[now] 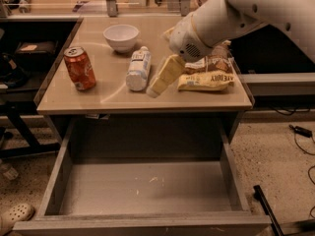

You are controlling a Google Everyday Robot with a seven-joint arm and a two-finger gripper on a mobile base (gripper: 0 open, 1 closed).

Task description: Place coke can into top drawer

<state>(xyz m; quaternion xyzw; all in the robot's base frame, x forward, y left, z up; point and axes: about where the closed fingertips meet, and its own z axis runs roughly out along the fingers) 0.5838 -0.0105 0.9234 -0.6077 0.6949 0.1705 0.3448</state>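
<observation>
1 red-orange metal coke can (79,69) nr table (197,95) left edge; gripper (153,90) over centre, grip unclear; grey top drawer (147,191) out.

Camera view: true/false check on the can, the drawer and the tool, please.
1. The coke can stands upright on the left of the tabletop. True.
2. The top drawer is shut. False: it is pulled open below the tabletop.
3. The tool grips the coke can. False: it hangs over the tabletop just right of the white bottle, apart from the can.
4. The white bowl sits behind the bottle. True.
</observation>
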